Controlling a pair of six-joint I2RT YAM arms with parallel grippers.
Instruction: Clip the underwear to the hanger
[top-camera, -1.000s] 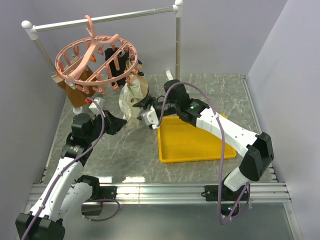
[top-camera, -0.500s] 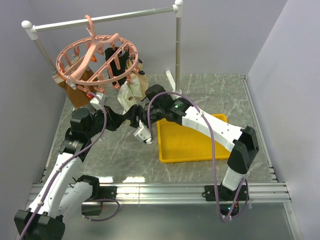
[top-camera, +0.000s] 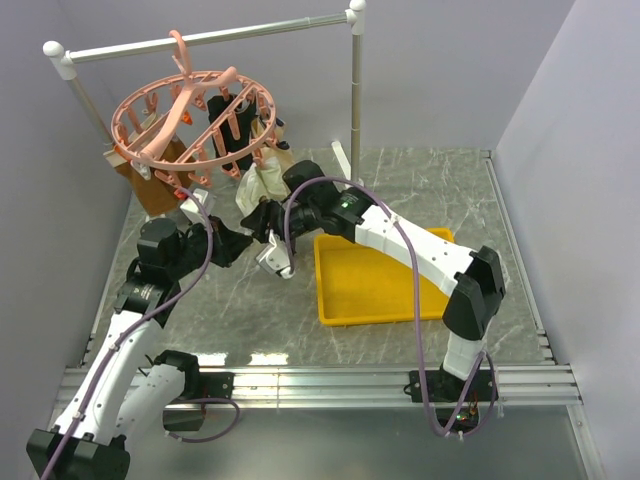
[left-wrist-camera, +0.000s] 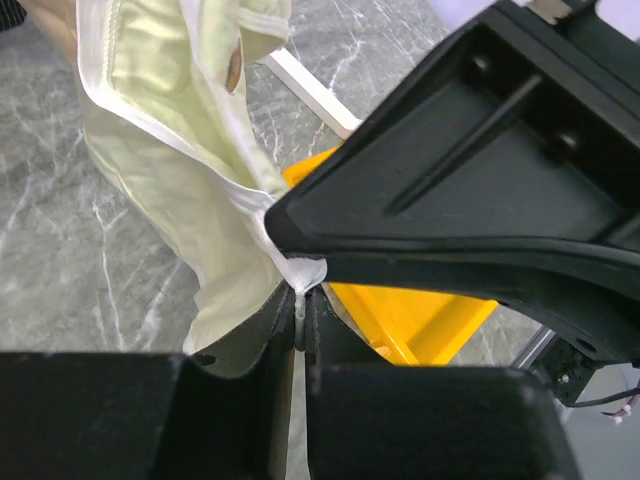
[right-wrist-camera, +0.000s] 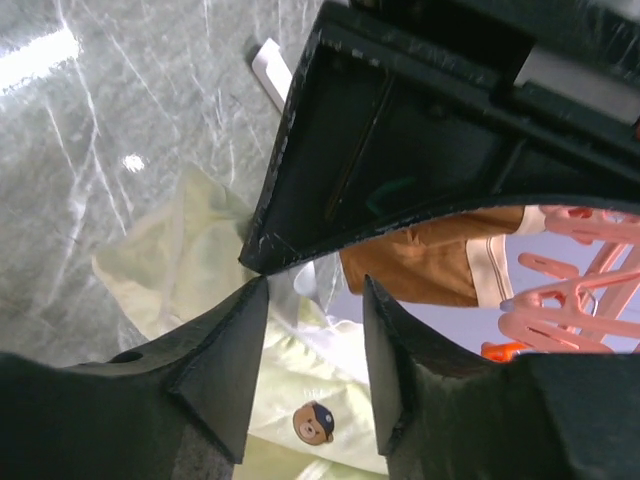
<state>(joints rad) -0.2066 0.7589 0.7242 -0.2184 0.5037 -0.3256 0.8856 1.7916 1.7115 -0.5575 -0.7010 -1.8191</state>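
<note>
Left claw (left-wrist-camera: 298, 305) is clenching a white hem of the underwear (left-wrist-camera: 170, 130). The cream cloth is hanging slack over the tabletop (left-wrist-camera: 60, 250), beside the tray (left-wrist-camera: 420, 315) and just under the near rim of the hanger (top-camera: 190, 115). Whether any clip is gripping it cannot be told. Right claw (right-wrist-camera: 312, 300) is hovering right against the left one, released, with its fingers (right-wrist-camera: 225, 360) spread above the fabric.

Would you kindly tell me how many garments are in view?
4: brown garment hanging at the hanger's left, black garment at its far side, tan garment at its right, underwear pinched by the left tool. More may be hidden.
</note>
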